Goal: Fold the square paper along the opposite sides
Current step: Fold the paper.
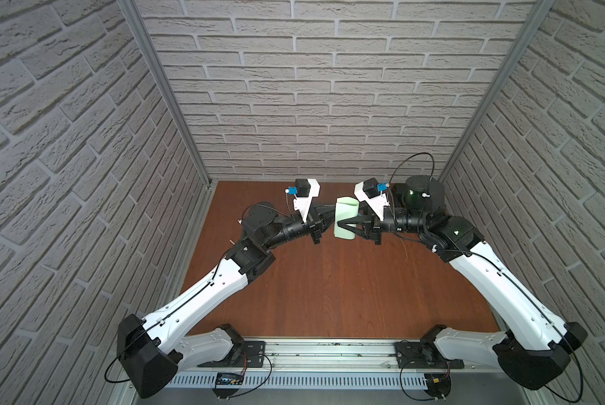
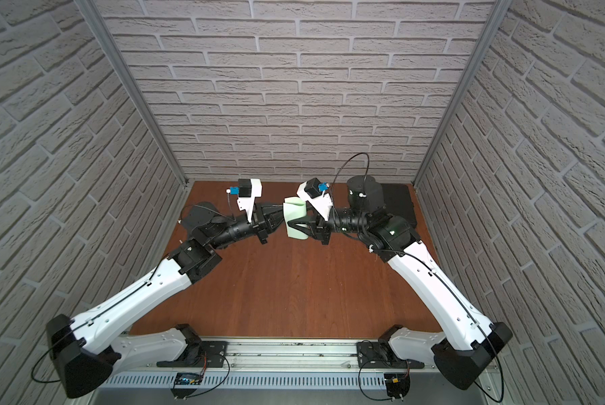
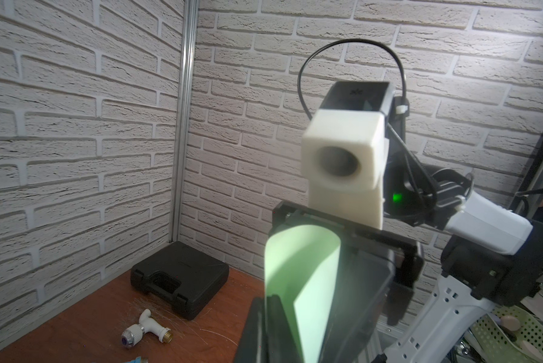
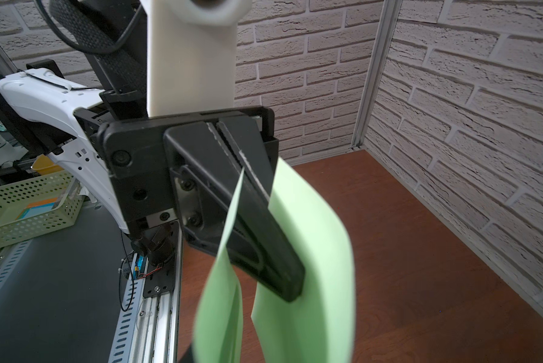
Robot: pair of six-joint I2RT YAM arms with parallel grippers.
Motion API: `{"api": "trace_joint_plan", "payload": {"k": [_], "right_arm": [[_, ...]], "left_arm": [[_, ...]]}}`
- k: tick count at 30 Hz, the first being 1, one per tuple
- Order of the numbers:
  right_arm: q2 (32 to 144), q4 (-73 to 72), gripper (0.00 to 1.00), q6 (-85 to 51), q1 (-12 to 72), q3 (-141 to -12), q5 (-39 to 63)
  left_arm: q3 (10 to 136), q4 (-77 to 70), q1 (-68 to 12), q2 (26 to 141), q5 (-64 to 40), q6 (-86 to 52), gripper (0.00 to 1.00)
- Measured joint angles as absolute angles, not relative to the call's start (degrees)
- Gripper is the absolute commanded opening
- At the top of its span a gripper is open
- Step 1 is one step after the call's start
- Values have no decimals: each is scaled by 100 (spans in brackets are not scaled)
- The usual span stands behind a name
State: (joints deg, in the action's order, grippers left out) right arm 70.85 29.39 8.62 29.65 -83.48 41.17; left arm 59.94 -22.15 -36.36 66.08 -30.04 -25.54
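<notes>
step: pale mint-green square paper sheet [image 1: 345,218] curled over, held above worktop's middle | left gripper [image 1: 332,221] clamped on its edge | right gripper [image 1: 341,222] partly open around loop | next: press crease

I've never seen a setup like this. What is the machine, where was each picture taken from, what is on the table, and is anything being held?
This is a robot with two arms, the left arm and the right arm, each ending in a two-fingered gripper. Two pictures look down from separate overhead cameras. The other two come from small cameras on each wrist, so each shows the opposite arm up close.

The arms meet above a brown wooden table. Between them, off the table, is a pale green paper curled into a loop. The left gripper has its fingers shut on the paper. The right gripper has its fingers apart on either side of the loop.

On the table near the far corner lie a black case and a small white tap.
</notes>
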Motion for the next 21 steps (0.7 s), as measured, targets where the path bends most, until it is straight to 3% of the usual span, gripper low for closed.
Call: {"api": "trace_joint_plan", "payload": {"k": [7, 15, 17, 21], "right_arm": [[7085, 2934, 22, 862, 2965, -8348, 4077], [7085, 2930, 21, 856, 2965, -8348, 4056], [7085, 2930, 21, 858, 2965, -8348, 4053], [7083, 2934, 21, 858, 2965, -8348, 4060]], "left_arm": [[5994, -2211, -3636, 6608, -3011, -2554, 0], [5994, -2204, -3636, 6604, -3017, -2554, 0], [5994, -2196, -3636, 6602, -3006, -2545, 10], [6047, -1999, -3634, 6554, -2799, -2300, 46]]}}
